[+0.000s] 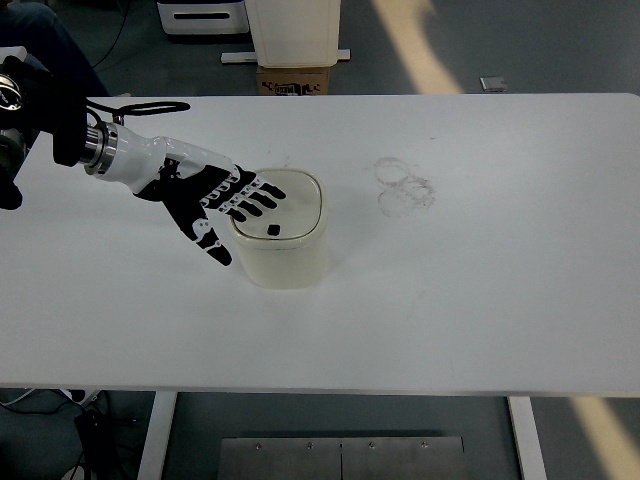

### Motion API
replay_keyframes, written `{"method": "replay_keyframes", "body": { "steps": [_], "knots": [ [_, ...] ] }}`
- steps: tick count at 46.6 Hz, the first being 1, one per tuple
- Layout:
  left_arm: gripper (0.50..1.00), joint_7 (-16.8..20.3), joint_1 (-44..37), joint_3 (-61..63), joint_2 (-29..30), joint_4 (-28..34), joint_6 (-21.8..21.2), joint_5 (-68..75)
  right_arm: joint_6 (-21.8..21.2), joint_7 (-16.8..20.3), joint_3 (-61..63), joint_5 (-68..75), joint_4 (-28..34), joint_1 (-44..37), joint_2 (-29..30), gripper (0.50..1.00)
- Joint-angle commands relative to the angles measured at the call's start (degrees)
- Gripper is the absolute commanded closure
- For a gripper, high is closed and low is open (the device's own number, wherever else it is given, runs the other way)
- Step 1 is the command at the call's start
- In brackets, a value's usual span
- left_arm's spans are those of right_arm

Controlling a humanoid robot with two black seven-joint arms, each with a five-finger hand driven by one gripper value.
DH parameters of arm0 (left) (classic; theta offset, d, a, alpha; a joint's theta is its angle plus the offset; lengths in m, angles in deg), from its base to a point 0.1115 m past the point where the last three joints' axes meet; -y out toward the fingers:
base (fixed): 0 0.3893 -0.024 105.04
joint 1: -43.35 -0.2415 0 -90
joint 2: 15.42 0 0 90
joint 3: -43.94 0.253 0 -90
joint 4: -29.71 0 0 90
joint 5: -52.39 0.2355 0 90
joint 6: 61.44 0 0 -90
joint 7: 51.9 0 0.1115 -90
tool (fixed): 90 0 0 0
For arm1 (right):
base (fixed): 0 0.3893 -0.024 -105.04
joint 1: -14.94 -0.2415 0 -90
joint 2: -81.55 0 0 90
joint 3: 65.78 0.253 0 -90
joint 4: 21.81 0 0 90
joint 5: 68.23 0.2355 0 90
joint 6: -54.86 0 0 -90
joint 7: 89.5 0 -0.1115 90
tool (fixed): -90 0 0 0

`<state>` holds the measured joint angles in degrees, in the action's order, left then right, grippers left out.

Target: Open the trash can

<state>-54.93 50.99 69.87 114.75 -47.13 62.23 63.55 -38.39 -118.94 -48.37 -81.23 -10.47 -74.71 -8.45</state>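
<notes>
1. Bin (283,240) near middle of white table (480,300), slightly left of centre; cream, squarish with rounded corners, lid (285,203) flat on top and shut. Small dark button or latch (272,230) on lid near front edge.
2. Left hand (205,195) in from left edge, palm down, reaching across left half of lid. Fingers (258,195) stretched out and slightly apart, clamped on nothing; tips over lid, whether touching or just above cannot be told from this steep view. Thumb (213,248) off left side of bin, pointing toward near edge.
3. Right hand not in view. Left is thus the only hand near bin.
4. Key relation: dark button lies just in front of and below fingertips, toward near edge of lid, beside but not under them. Fingers point right along lid.
5. Judgement: lid not yet open; next move likely needs fingertips brought back toward near edge onto button, then pressed down.
6. Risk, as judgement: sideways push could slide light bin across smooth table.
7. Faint ring marks (404,186) on table right of bin, well apart.
</notes>
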Motion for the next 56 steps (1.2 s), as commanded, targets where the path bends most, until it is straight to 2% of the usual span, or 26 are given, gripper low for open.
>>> {"method": "replay_keyframes", "body": {
  "steps": [1, 19, 44, 56],
  "knots": [
    [0.5, 0.1, -0.1, 0.0, -0.4, -0.2, 0.2, 0.0, 0.0, 0.0, 0.0, 0.0, 0.0, 0.0, 0.0, 0.509],
    [0.5, 0.4, -1.9, -1.1, -3.0, -0.1, -1.0, -0.2, 0.0, 0.0, 0.0, 0.1, 0.0, 0.0, 0.0, 0.509],
    [0.5, 0.3, 2.1, -6.3, -1.7, 1.3, 0.5, -0.3, 0.0, 0.0, 0.0, 0.0, 0.1, 0.0, 0.0, 0.509],
    [0.5, 0.3, 0.4, -6.6, -2.4, 1.5, -0.3, -0.2, 0.0, 0.0, 0.0, 0.0, 0.0, 0.0, 0.0, 0.509]
  ]
}}
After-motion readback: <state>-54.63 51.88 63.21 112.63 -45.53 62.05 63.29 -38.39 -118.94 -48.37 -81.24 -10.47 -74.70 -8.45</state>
